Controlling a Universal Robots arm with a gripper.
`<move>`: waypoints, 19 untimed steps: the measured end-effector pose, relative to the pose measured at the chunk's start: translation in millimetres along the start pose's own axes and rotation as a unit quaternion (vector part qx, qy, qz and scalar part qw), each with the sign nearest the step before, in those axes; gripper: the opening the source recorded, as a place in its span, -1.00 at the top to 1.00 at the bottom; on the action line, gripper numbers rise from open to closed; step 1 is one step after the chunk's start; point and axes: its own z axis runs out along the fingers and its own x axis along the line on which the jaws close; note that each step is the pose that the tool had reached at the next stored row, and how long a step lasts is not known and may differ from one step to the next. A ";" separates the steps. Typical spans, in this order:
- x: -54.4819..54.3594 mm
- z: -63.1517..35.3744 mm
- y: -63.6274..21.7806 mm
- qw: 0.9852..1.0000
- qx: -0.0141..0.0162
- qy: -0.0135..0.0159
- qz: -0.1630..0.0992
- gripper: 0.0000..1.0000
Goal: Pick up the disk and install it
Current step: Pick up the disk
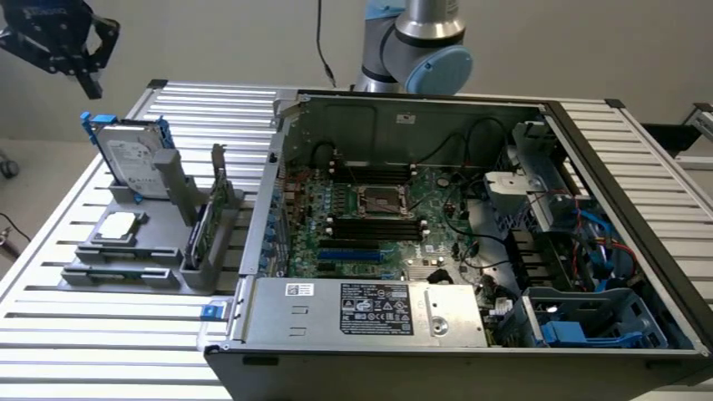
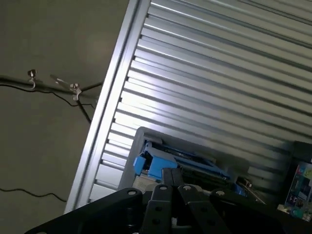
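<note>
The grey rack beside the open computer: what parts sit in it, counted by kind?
disk, upright in its blue carrier: 1
processor chip, square and silver, lying flat: 1
circuit card, standing on edge: 1
memory stick, in a front slot: 2
Total: 5 parts that can be made out

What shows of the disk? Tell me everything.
The disk is a flat silver-grey drive with a white label, framed by a blue plastic carrier. It stands on edge, slotted into a grey stand at the exterior view's left, beside the open computer case. Only the stand touches it; the gripper hangs above, apart.
</note>
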 end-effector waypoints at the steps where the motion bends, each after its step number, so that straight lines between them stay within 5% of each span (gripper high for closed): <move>1: 0.0 0.2 0.0 1.000 0.000 0.000 -0.009 0.79; 5: 0.0 1.1 0.0 0.999 -0.001 0.002 -0.045 0.79; 10: 0.0 2.3 -0.1 0.996 -0.001 0.004 -0.091 0.79; 15: 0.1 3.4 -0.1 0.991 -0.002 0.006 -0.136 0.79; 19: 0.1 4.3 -0.2 0.985 -0.003 0.008 -0.172 0.79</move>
